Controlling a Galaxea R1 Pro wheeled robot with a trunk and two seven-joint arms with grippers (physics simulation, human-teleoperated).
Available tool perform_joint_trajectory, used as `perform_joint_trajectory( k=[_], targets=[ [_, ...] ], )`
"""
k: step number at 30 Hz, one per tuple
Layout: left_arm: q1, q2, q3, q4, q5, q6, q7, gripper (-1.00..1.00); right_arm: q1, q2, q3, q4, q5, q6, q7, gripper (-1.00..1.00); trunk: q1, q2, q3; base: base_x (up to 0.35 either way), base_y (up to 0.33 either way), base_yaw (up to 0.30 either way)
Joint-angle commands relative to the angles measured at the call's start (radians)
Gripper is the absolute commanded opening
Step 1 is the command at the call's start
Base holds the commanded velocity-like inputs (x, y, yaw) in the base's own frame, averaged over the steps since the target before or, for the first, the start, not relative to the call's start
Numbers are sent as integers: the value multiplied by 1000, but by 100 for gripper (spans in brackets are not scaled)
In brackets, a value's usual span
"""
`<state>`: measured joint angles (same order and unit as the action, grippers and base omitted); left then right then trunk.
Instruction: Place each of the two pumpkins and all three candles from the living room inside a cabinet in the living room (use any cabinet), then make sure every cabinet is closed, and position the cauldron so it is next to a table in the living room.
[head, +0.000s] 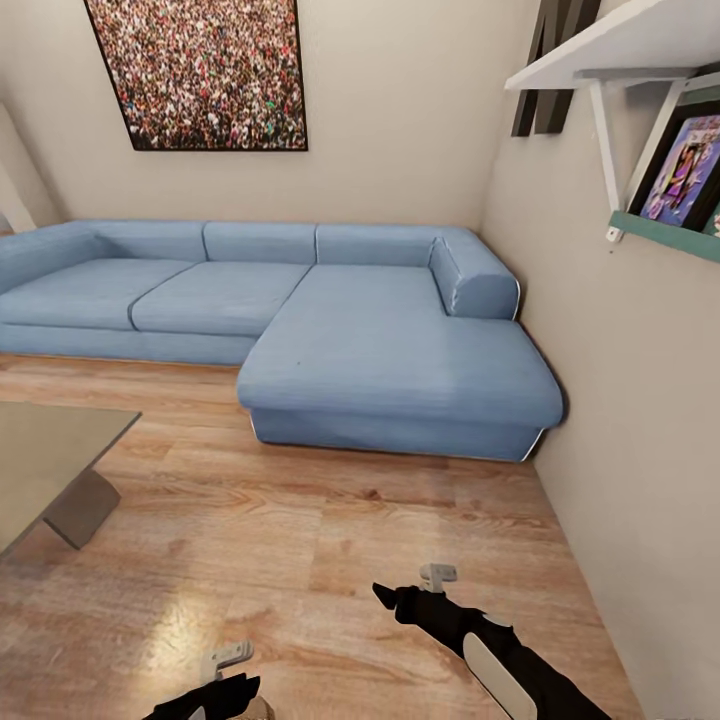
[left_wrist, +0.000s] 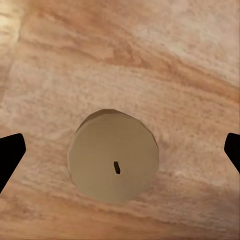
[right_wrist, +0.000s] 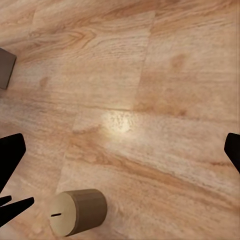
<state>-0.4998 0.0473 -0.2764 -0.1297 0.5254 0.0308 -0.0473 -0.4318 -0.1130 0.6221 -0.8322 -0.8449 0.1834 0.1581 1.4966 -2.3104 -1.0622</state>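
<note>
Wooden floor (head: 330, 560) spreads before us by the sofa (head: 380, 350) and table (head: 50, 460). Our left fingers (left_wrist: 120, 155) hang spread over a candle (left_wrist: 114, 156) standing on the floor; we should descend centred. Our right fingers (right_wrist: 120, 150) gape, empty

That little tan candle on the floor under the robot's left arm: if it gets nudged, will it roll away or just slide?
The candle seems to stand upright, flat wick face toward the left tool, so a nudge would likely slide it on the glossy wood floor. It looks short and wide, so tipping seems unlikely. Once on its side, it would probably roll.
</note>
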Motion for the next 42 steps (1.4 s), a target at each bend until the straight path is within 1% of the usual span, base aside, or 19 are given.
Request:
perform_joint_trajectory(
  k=[1,11,27,38,42],
  targets=[
    [0,1,-7,-1,10,4,-2,100,-1,-1,2,-1,-8,2,0,100,4,-8,-4,0,0,0],
    [0,-3,-7,-1,10,3,-2,100,-1,-1,4,-1,-9,2,7,100,42,-78,-35,0,0,0],
    [0,1,-7,-1,10,1,0,100,-1,0,3,-1,-10,2,11,100,103,-190,-85,0,0,0],
    [0,-4,-7,-2,9,-1,0,100,-1,0,3,-1,-10,2,9,100,108,-192,-128,0,0,0],
    [0,-6,-9,-1,8,-2,0,100,-1,0,4,-1,-10,2,10,100,108,-192,-128,0,0,0]
  ],
)
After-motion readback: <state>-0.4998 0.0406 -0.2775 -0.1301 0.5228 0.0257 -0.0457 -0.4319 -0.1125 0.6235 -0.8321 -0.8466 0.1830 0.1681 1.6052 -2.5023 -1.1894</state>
